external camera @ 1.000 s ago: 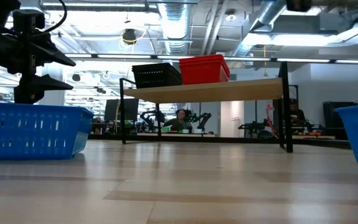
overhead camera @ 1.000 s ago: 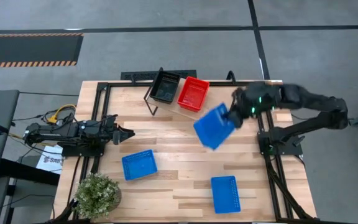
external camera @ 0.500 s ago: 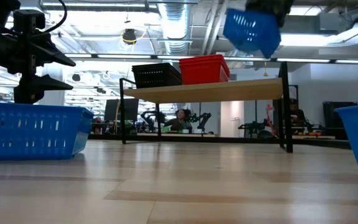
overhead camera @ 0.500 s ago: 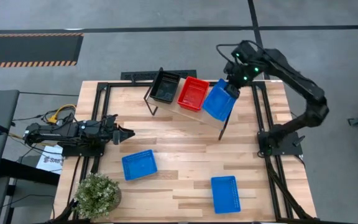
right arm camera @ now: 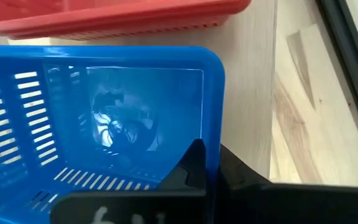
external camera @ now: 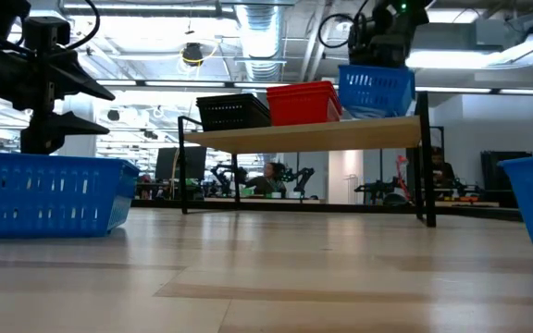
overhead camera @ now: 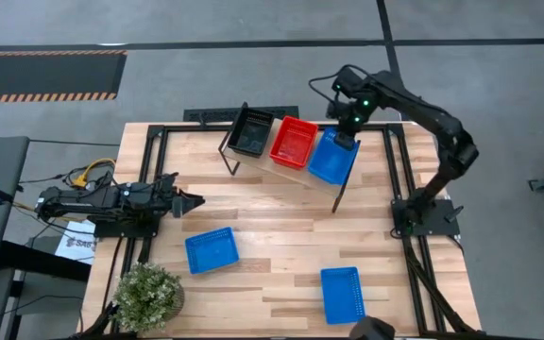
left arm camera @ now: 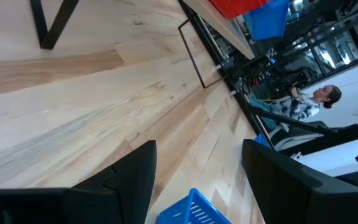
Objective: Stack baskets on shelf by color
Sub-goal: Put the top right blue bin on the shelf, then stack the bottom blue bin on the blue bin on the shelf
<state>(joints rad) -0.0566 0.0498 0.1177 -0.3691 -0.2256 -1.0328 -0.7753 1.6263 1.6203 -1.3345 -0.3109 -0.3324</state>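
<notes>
Right gripper: the right gripper is over the right end of the shelf, its fingers closed over the rim of a blue basket.
Held basket, high view: it lies just beside the red basket, at the shelf's right end, slightly turned.
Held basket, low view: only this level view shows the blue basket down at the board, its bottom at the shelf top, with the right gripper directly above it. Whether the bottom rests fully on the board cannot be told.
Held basket, right wrist view: the close view shows a dark finger against the inside of the blue wall and the other outside it, the red basket beyond, and bare shelf wood beside the basket's corner.
Shelf contents: from left to right in the high view, a black basket, the red basket, then the held blue one. The low view shows black and red side by side on the board.
Baskets on the table: two more blue baskets sit on the tabletop, one at front left, one at front right. The low view cuts both at its edges.
Left gripper: the left gripper waits low at the table's left side, fingers apart and holding nothing; the left wrist view shows the gap between its fingers.
Other: a potted plant stands at the front left corner. A person shows beyond the table in the left wrist view and the low view.
</notes>
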